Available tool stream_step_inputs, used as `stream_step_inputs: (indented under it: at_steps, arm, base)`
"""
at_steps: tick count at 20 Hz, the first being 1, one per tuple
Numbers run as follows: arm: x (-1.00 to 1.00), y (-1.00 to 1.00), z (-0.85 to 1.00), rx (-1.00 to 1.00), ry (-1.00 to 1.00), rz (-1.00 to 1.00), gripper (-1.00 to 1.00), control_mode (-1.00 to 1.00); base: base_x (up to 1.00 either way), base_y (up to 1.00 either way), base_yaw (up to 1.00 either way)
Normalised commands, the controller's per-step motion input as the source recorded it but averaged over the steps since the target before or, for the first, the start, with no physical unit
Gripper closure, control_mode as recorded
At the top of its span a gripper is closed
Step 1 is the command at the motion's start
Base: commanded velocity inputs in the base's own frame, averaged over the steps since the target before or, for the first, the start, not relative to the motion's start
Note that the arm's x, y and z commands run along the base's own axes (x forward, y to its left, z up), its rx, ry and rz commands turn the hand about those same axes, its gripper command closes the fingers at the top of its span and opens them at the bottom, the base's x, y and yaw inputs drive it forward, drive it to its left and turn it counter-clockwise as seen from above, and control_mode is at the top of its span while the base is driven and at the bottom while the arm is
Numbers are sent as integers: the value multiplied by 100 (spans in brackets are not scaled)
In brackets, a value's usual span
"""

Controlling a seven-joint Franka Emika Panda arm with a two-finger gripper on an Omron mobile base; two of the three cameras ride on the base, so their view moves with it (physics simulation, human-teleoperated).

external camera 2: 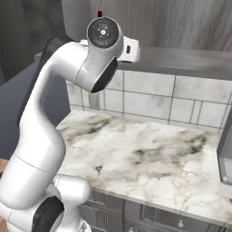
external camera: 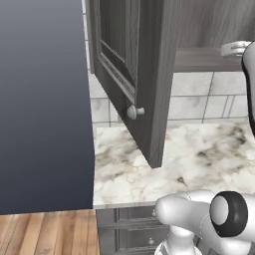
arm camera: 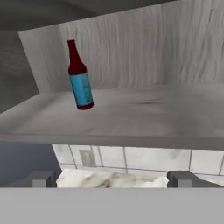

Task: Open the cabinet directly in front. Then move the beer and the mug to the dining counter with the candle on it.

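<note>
Now the gripper stands wide apart and holds nothing, its two dark fingertips level with the front edge of the cabinet shelf. Ahead of it and off to its left in the hand view, the beer stands upright on that shelf, near the back wall and well apart from the fingers. Off to the gripper's left the cabinet door hangs swung outward over the marble worktop, which lies below the gripper with the tiled wall behind it.
</note>
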Motion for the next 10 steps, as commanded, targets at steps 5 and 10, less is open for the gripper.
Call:
stream_step_inputs:
  at_steps: [5,10]
  arm:
    - [11,51,6,11,-18,5,-100,-100]
    - [14,53,2,13,-10,5,-100,-100]
  base:
    - [0,0,0]
    - [0,0,0]
